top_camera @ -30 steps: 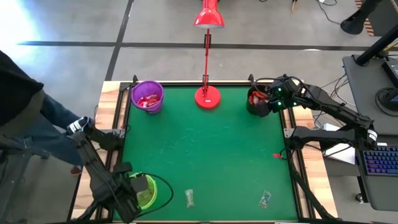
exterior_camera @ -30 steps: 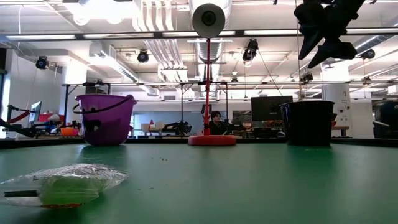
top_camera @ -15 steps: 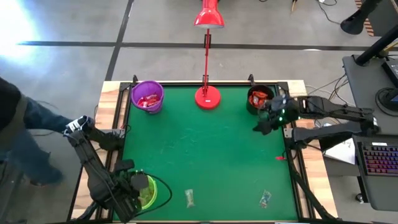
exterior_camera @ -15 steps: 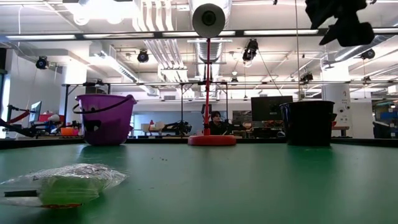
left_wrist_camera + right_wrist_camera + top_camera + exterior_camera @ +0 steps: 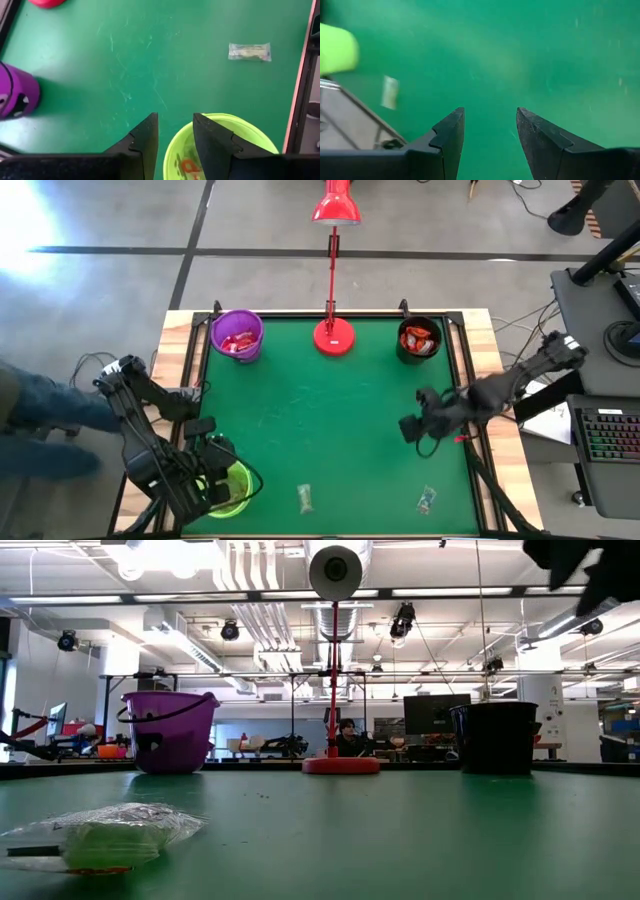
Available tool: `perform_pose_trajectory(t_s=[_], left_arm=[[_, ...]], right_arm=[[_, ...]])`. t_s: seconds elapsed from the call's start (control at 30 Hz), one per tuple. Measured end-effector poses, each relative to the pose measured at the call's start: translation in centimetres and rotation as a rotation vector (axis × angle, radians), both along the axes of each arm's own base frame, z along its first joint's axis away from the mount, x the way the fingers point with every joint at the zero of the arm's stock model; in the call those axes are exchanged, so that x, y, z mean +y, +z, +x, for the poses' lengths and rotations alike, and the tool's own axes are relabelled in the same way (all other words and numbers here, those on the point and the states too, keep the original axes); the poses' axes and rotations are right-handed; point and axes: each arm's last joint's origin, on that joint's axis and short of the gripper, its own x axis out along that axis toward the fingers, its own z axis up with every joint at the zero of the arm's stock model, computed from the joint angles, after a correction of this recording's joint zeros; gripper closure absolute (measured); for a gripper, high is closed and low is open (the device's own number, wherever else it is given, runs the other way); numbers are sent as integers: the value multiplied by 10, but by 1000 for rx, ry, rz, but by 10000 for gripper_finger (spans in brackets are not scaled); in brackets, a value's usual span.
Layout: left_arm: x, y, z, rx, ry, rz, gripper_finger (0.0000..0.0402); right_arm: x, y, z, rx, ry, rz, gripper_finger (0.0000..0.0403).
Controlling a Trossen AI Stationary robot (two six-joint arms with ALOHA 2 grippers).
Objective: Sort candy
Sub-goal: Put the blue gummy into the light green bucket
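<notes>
- My left pincer [image 5: 175, 137], over the green bucket [image 5: 260, 135], has just parted its fingers and holds nothing; a red candy [image 5: 188, 165] lies inside: delivered, I judge.
- My right pincer [image 5: 412, 426] has swung from the black bucket [image 5: 418, 340] to mid-counter, open and empty.
- Two candies [image 5: 305, 498] wait near the counter's near edge; their colours are hard to read.

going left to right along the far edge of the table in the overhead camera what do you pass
purple bucket with red candy inside → red lamp base → black bucket holding orange-red candy
</notes>
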Motion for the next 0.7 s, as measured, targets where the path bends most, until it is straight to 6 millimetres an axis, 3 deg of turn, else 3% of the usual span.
perform_pose_trajectory(t_s=[0.2,0.57,0.7], left_arm=[[0,1,0,12,-60,31,297],[1,-13,0,44,-57,75,297],[0,-13,0,44,-59,75,297]], right_arm=[[35,-29,7,162,4,-1,232],[90,-65,-1,292,-231,113,232],[107,-84,3,386,-205,152,232]])
